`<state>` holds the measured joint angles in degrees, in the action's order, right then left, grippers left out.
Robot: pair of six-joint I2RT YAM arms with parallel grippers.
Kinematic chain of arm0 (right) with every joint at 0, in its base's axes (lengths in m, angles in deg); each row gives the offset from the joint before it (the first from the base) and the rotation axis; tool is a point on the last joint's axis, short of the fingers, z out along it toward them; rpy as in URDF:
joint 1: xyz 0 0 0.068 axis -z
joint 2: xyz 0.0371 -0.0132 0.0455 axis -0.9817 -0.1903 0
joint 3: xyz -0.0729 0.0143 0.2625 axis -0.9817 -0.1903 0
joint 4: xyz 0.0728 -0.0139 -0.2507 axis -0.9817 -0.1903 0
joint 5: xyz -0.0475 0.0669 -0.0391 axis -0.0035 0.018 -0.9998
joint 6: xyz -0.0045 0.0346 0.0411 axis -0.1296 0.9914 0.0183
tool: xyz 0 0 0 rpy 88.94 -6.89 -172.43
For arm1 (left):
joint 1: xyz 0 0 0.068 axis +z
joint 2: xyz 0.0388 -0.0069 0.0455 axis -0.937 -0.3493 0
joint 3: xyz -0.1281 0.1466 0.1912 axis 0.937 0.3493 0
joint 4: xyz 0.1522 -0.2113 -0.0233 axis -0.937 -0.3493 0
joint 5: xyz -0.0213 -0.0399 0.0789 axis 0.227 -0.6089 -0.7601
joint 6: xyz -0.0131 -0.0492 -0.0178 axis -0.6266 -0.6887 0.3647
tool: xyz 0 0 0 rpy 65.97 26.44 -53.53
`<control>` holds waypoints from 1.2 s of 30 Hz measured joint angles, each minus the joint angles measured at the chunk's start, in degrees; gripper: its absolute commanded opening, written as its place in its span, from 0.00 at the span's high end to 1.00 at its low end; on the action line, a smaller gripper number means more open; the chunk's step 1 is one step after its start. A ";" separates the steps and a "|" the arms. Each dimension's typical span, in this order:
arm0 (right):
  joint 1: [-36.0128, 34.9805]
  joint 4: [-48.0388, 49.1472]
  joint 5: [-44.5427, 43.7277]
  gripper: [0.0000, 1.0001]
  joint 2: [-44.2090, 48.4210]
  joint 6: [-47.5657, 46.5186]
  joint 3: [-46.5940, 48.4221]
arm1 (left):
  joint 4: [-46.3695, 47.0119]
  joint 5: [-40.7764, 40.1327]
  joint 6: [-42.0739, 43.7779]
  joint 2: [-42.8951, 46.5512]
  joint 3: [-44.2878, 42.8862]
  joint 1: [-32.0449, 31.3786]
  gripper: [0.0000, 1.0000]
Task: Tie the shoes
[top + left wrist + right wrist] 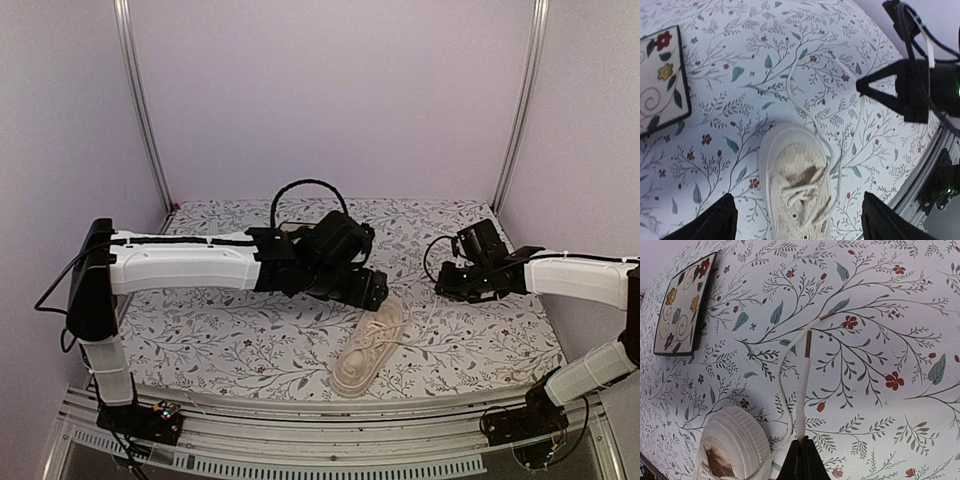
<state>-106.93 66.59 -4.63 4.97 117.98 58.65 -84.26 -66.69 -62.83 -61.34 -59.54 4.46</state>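
Barely begun: no knot, no bow.
Cream sneaker [368,350] near 6 o'clock of the table [200,330], with loose laces [805,195]; at its 12 o'clock, left gripper [800,225] spread wide, empty; at 2 o'clock, right gripper [800,456] pinched on one lace end [802,390]. Left to do: crossing, looping, tightening.

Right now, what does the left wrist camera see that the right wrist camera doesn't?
Only left wrist: the cream low-top sneaker's criss-crossed lacing, the open left gripper, the metal table edge. Only right wrist: the brown tip of the cream lace the shut right gripper pinches. Both: the sneaker, the square floral plate, the flowery tablecloth.
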 measured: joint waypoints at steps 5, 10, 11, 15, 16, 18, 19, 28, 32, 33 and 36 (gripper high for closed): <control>0.00 -2.23 0.20 0.98 5.25 1.70 -4.20 | 4.15 3.98 6.43 -9.07 -8.87 1.99 0.25; 0.00 -2.40 2.23 0.98 12.17 2.78 -6.47 | 6.08 10.29 11.43 -14.32 -9.01 1.75 0.36; 0.00 -2.43 2.67 0.98 13.55 2.86 -6.51 | 6.01 11.04 12.00 -14.84 -9.01 1.73 0.41; 0.00 -2.12 3.50 0.98 17.07 2.91 -6.45 | 5.90 12.90 14.45 -15.69 -8.81 1.75 0.56; 0.00 -2.14 3.58 0.98 17.29 2.91 -6.36 | 6.01 13.16 14.80 -15.69 -8.79 1.75 0.58; 0.00 -2.19 3.72 0.98 17.16 2.89 -6.19 | 5.95 13.60 15.78 -15.72 -8.79 1.73 0.61; 0.00 -2.21 3.80 0.98 16.98 2.89 -6.10 | 5.90 13.79 16.17 -15.72 -8.79 1.73 0.61; 0.00 -2.10 4.76 0.98 15.10 2.89 -6.03 | 5.16 15.15 19.08 -19.69 -11.52 1.49 0.64; 0.00 -1.97 4.79 0.98 15.10 2.91 -6.03 | 3.61 14.67 20.17 -22.32 -13.16 1.03 0.66; 0.00 -1.90 4.79 0.98 15.10 2.91 -6.03 | 3.30 14.38 20.50 -22.86 -13.86 0.83 0.68; 0.00 -1.84 4.81 0.98 15.10 2.91 -6.03 | 2.05 12.59 21.46 -23.47 -15.93 0.31 0.82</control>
<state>-106.93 64.75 0.18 20.07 120.89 52.62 -82.21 -54.11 -41.37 -84.82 -75.47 4.76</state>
